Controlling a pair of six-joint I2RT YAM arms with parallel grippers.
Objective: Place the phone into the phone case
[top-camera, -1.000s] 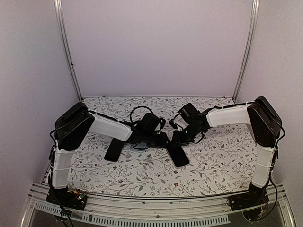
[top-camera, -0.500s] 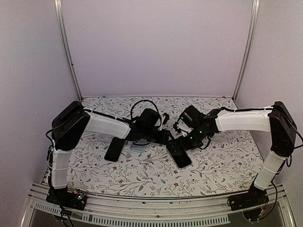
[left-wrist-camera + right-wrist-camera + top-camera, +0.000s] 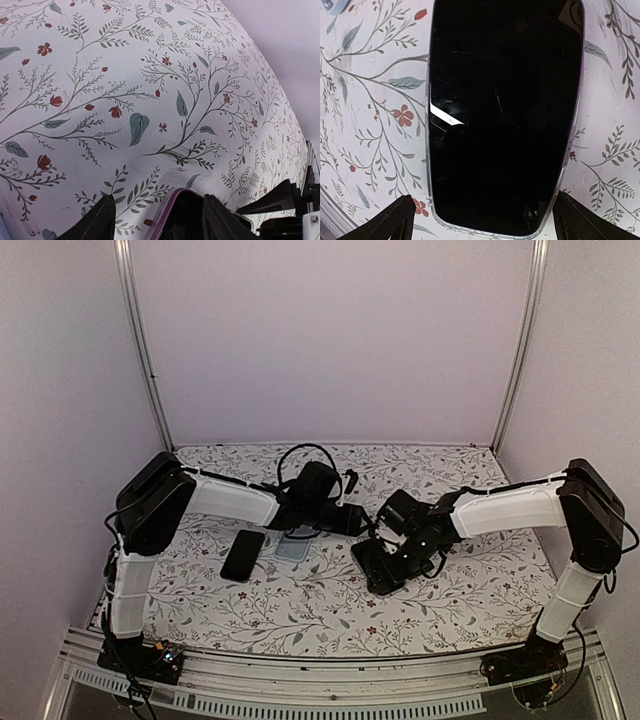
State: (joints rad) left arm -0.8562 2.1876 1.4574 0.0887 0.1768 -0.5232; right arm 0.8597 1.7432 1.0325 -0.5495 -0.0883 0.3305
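My right wrist view shows what the top view cannot: the phone [image 3: 502,115] lies screen up on the flowered cloth [image 3: 365,100], ringed by its own light edge [image 3: 428,160], with my right gripper [image 3: 487,222] spread wide astride its near end. From above I see instead a second black phone [image 3: 243,555] and a small clear thing [image 3: 292,548] further left. My left gripper [image 3: 352,521] hangs nearby, and its own camera shows its fingers [image 3: 102,222] parted, clamping nothing.

We see a robotics lab cell: plain pale walls [image 3: 330,340] and 2 aluminium posts [image 3: 143,350] stand behind the floral-covered desk [image 3: 300,615], and a slotted metal rail [image 3: 300,680] with wiring runs along its near edge.
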